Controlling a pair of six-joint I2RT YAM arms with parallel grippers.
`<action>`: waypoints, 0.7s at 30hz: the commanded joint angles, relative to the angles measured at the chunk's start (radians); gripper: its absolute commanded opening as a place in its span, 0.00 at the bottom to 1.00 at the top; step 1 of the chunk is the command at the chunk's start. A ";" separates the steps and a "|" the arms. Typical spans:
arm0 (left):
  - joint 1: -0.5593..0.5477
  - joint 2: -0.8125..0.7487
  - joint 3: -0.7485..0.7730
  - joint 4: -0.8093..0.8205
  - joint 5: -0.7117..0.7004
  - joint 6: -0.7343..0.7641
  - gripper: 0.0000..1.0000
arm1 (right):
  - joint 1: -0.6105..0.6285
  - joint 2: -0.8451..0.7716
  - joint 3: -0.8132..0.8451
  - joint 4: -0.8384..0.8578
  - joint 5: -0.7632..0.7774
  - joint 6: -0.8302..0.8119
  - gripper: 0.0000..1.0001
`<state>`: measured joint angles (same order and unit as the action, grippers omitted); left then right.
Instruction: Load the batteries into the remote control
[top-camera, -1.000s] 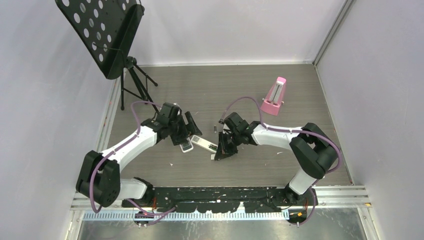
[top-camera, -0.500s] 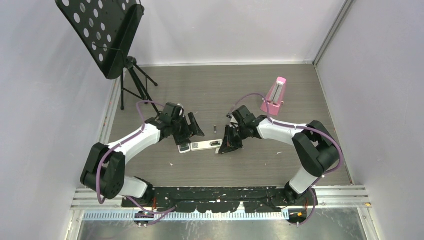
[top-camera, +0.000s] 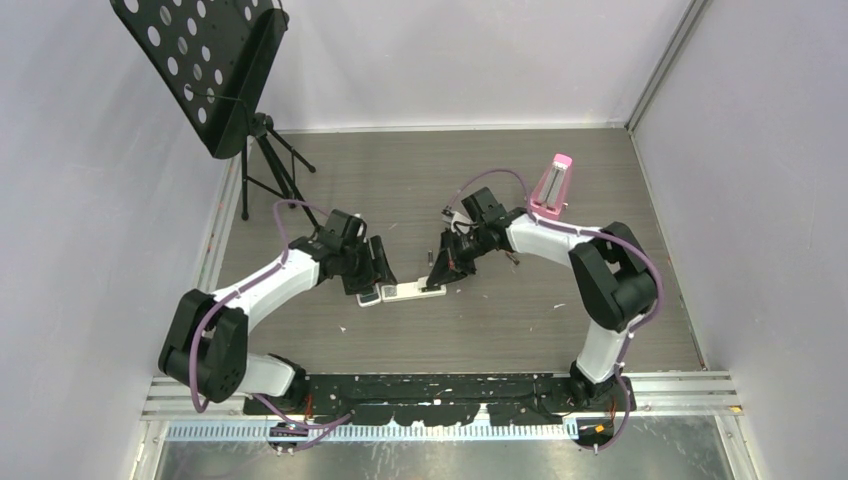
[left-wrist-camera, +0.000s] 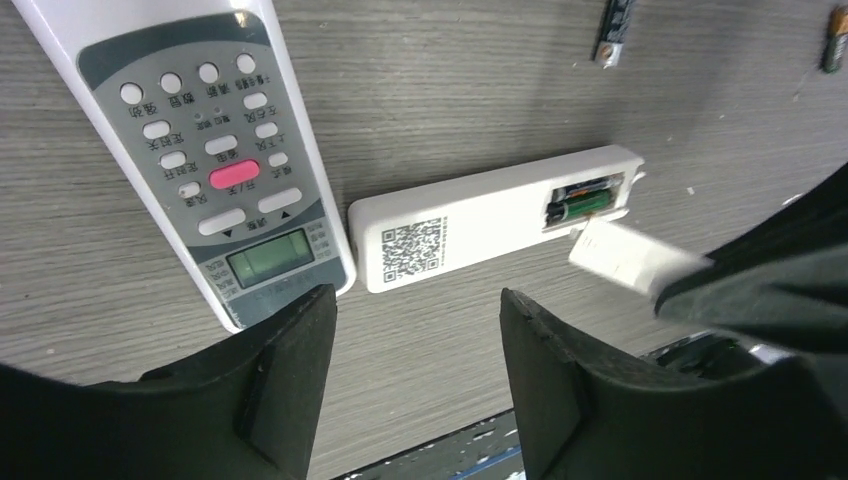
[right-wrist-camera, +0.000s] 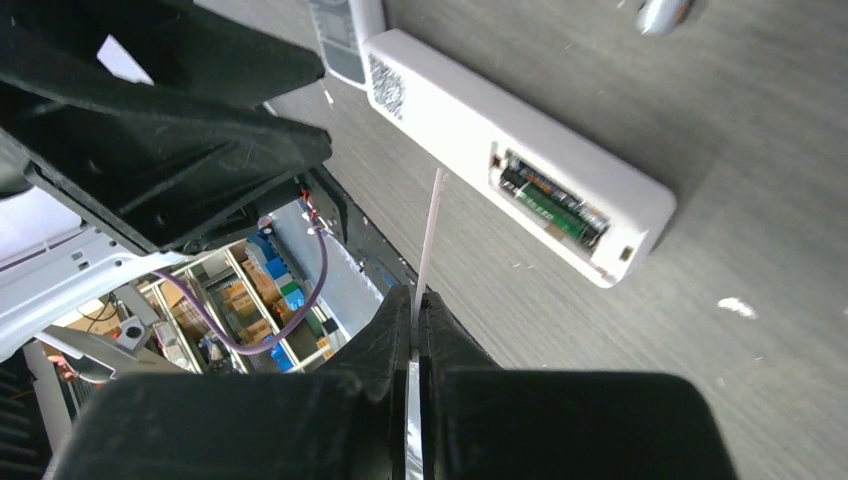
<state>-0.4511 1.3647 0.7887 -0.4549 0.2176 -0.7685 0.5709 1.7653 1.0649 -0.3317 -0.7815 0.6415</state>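
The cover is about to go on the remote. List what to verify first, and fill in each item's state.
1. Batteries in the remote control's open compartment: ok.
2. Their polarity and seating: cannot tell.
3. Right gripper shut on the thin white cover: ok.
4. Cover lined up over the compartment: not ok. It hangs just off to one side.
5. Remote steadied by the left gripper: not ok. It is open and holds nothing.
6. Loose batteries lying apart from the compartment: ok.
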 joint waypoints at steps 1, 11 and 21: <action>0.003 -0.013 -0.023 -0.024 0.037 0.041 0.60 | -0.020 0.057 0.098 -0.125 -0.036 -0.095 0.00; 0.003 0.035 -0.066 0.079 0.118 -0.006 0.55 | -0.036 0.129 0.131 -0.156 -0.063 -0.148 0.00; 0.003 0.062 -0.066 0.074 0.086 0.011 0.51 | -0.041 0.173 0.173 -0.207 -0.098 -0.201 0.00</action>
<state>-0.4515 1.4086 0.7265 -0.4107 0.3069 -0.7593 0.5335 1.9247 1.1950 -0.5083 -0.8349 0.4755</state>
